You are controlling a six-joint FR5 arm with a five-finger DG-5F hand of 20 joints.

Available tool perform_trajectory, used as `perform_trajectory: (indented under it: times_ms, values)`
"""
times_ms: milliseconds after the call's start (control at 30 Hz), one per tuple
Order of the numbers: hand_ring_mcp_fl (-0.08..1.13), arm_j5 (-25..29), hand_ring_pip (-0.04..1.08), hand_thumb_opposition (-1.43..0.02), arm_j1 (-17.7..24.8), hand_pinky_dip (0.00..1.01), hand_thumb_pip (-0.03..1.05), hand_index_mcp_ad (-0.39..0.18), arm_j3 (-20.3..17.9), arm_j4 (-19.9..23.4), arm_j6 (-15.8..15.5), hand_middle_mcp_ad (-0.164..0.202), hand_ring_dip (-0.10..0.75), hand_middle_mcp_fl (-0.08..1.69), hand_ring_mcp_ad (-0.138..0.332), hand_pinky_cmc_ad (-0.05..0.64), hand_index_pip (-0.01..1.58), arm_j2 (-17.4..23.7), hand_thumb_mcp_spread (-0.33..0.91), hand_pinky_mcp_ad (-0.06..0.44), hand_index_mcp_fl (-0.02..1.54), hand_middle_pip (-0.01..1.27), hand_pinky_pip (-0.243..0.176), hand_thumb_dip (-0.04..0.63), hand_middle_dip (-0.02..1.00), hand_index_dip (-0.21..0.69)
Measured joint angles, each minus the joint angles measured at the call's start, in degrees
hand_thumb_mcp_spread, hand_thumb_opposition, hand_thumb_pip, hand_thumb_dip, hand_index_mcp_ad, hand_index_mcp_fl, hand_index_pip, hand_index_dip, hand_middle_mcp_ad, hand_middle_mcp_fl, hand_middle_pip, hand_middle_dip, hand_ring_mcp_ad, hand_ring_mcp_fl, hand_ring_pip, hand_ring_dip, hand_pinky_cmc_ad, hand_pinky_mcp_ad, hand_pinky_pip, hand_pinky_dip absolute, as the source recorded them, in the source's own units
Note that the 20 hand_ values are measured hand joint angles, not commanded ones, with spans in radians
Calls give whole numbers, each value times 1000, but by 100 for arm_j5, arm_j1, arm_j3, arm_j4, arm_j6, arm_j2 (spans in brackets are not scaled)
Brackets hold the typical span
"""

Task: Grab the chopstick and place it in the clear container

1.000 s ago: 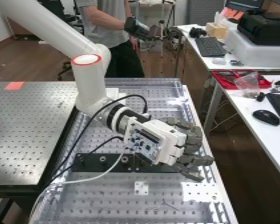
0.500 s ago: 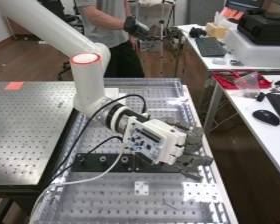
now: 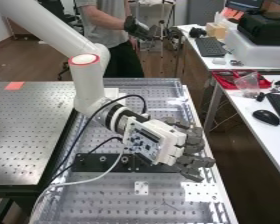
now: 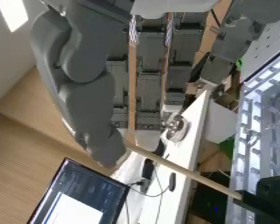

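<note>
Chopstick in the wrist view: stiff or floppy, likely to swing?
Probably stiff: the chopstick runs straight with no visible sag. Likely light, being so slim. It may pivot if bumped, since most of its visible length sticks out past the thumb.

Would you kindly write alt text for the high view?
A white robot arm comes in from the upper left, its dark grey hand over the right side of a perforated metal bench; to the right, a desk holds a black mouse.

Mouse (image 3: 266, 117) on the desk (image 3: 246, 106), right of the bench (image 3: 94, 200)
</note>
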Motion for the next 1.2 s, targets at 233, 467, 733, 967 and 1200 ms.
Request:
perform_trajectory:
  times_ms: [233,467,733,967,1200]
  values:
    - [595,68,84,-1004,-5,195,499,-103,-9,66,-16,9,449,1007,23,419,1183,-12,658,239,759,602,87,255,665,17]
    - [691,136,86,-1016,-4,195,496,-80,5,70,-157,2,445,1018,19,431,1080,1,675,248,841,604,105,253,665,61]
    - [801,166,82,-1023,-1,195,494,-37,57,203,-462,5,445,1051,21,445,965,75,703,265,918,602,106,253,658,91]
    - [848,70,80,-1031,-34,195,494,-37,179,231,-683,3,447,1094,7,436,908,134,705,283,948,581,122,253,651,108]
    - [880,-119,79,-1033,-93,195,494,-2,397,-71,-835,7,447,1126,-12,443,888,179,703,279,960,579,122,253,644,108]
